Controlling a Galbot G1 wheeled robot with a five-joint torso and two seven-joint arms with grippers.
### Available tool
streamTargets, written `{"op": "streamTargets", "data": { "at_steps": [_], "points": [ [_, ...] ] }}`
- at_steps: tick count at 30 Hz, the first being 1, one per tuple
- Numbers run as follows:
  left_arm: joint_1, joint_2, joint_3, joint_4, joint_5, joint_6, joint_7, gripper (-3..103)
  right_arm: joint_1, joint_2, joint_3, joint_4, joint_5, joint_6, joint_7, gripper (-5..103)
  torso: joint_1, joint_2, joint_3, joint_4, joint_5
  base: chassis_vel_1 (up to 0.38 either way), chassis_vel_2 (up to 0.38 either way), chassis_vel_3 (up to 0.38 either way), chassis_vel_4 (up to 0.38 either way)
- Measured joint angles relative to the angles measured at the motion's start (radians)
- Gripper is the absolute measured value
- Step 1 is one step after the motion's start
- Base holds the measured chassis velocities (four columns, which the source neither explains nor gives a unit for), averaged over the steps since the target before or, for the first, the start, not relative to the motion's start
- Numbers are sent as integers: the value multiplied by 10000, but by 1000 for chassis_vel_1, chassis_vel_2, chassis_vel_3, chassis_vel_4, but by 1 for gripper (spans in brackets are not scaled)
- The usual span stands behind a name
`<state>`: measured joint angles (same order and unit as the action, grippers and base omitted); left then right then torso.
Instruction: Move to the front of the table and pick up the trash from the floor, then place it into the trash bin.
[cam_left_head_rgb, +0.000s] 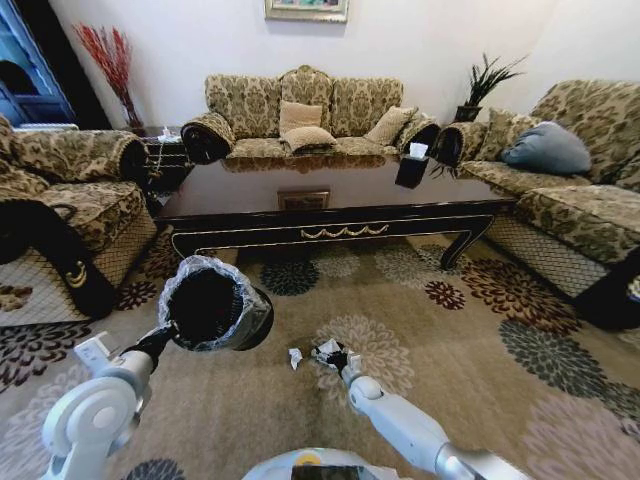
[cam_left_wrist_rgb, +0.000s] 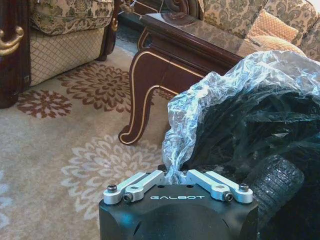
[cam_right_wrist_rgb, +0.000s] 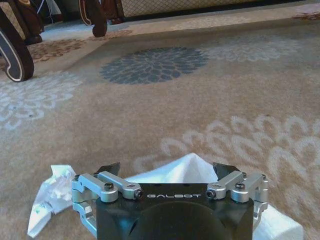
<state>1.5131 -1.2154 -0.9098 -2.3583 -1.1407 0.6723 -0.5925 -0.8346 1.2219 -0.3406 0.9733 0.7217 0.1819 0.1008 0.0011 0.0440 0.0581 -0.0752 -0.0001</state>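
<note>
My left gripper (cam_left_wrist_rgb: 175, 176) is shut on the bag-lined rim of the black trash bin (cam_left_wrist_rgb: 260, 125) and holds it tilted above the carpet, its mouth (cam_left_head_rgb: 208, 303) facing the head camera. My right gripper (cam_right_wrist_rgb: 166, 169) is open and low over the floor, its fingertips (cam_right_wrist_rgb: 109, 168) on either side of a white folded tissue (cam_right_wrist_rgb: 189, 162). In the head view this gripper (cam_left_head_rgb: 335, 355) sits on the carpet in front of the dark wood table (cam_left_head_rgb: 330, 205). A small crumpled white paper (cam_right_wrist_rgb: 50, 192) lies just beside it (cam_left_head_rgb: 295, 357).
Patterned sofas (cam_left_head_rgb: 300, 120) ring the table on three sides. A black tissue box (cam_left_head_rgb: 412, 168) stands on the tabletop. A curved table leg (cam_left_wrist_rgb: 142, 95) is close to the held bin. Floral carpet (cam_left_head_rgb: 480, 330) spreads out to the right.
</note>
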Motion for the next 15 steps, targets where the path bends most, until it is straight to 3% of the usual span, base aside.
{"op": "streamTargets", "data": {
  "at_steps": [15],
  "points": [
    [-31, -4, 53, 86, 38, -1, 5, 2, 142, 180, 141, -635, -785, 33, 171, 100, 0, 0, 0, 1, 1, 0, 0, 0, 0]
  ]
}}
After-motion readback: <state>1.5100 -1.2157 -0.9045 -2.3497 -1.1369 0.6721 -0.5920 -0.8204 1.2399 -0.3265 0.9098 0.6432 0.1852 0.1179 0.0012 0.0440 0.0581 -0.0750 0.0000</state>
